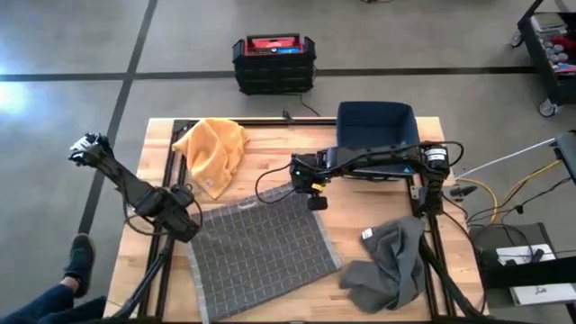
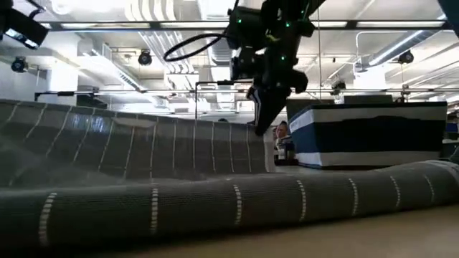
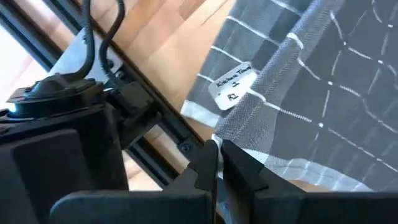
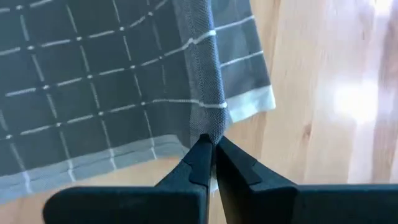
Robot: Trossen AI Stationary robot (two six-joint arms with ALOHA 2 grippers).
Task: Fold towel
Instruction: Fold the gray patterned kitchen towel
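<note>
The left gripper [image 1: 187, 219] pinches the grey checked towel [image 1: 265, 247] near the table's [image 1: 270, 162] left edge; the right gripper [image 1: 316, 200] clamps its far corner mid-table.

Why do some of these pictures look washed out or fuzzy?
High view: glare whitens the floor at far left. Low view: ceiling lights blow out, and the grey checked towel right at the lens is soft. Right wrist view: a bright patch bleaches the wooden table. Left wrist view: the towel's label reads blurred.
</note>
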